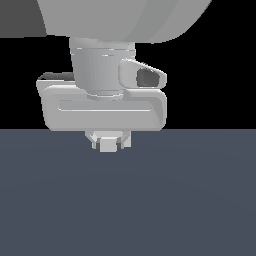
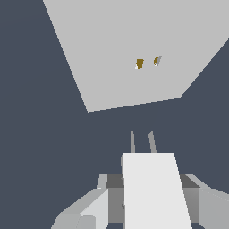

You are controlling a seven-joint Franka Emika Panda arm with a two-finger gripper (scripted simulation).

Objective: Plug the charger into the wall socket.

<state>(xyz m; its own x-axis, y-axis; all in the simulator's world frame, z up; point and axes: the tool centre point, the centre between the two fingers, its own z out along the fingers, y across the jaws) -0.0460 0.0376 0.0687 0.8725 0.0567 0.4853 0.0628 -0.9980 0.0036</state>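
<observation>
White charger (image 2: 154, 188) sits clamped in the jaws, prongs near the wall socket (image 2: 134, 49) (two brown holes); slight misalignment could jam them against the plate

No real room here, this is a bare simulated scene: flat slate-blue floor (image 1: 128, 200) running to a pure black void, untextured grey arm body (image 1: 107, 30) overhead, and a plain shadeless wall socket (image 2: 125, 49).
</observation>
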